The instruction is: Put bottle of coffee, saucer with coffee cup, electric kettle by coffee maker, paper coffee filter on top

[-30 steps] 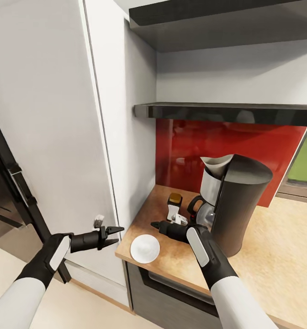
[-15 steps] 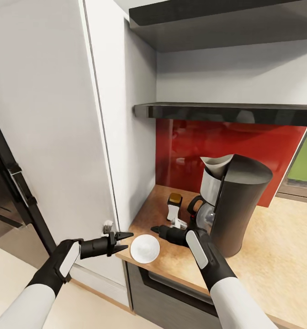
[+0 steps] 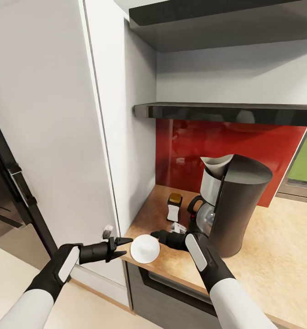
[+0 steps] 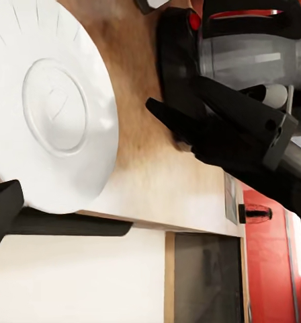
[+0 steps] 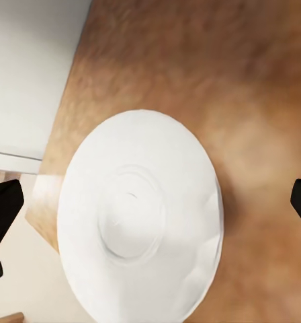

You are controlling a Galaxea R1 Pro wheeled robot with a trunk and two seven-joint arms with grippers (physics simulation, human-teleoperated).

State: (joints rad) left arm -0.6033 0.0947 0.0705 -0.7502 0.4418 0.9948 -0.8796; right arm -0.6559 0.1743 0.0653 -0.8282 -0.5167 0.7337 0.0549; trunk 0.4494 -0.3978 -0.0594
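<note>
A white saucer (image 3: 145,248) lies on the wooden countertop (image 3: 281,256) at its front left corner, partly over the edge. My left gripper (image 3: 122,245) is open just left of the saucer's rim, off the counter's edge. My right gripper (image 3: 155,235) is open, low over the saucer's far right side. The right wrist view looks straight down on the saucer (image 5: 140,232) with its fingers (image 5: 3,212) spread wide. The left wrist view has the saucer (image 4: 50,111) beside a finger (image 4: 4,208). The dark coffee maker (image 3: 238,205) stands behind, a paper filter (image 3: 216,165) on top. A coffee bottle (image 3: 174,206) stands left of it.
A tall white cabinet (image 3: 57,137) rises directly left of the counter. A dark shelf (image 3: 226,112) hangs above the red backsplash (image 3: 190,151). An oven front (image 3: 172,285) sits under the counter edge. Bare counter stretches to the right of the coffee maker.
My left gripper has moved right, up to the saucer's rim. My right gripper has come down and forward toward the saucer. The bottle and coffee maker have not moved.
</note>
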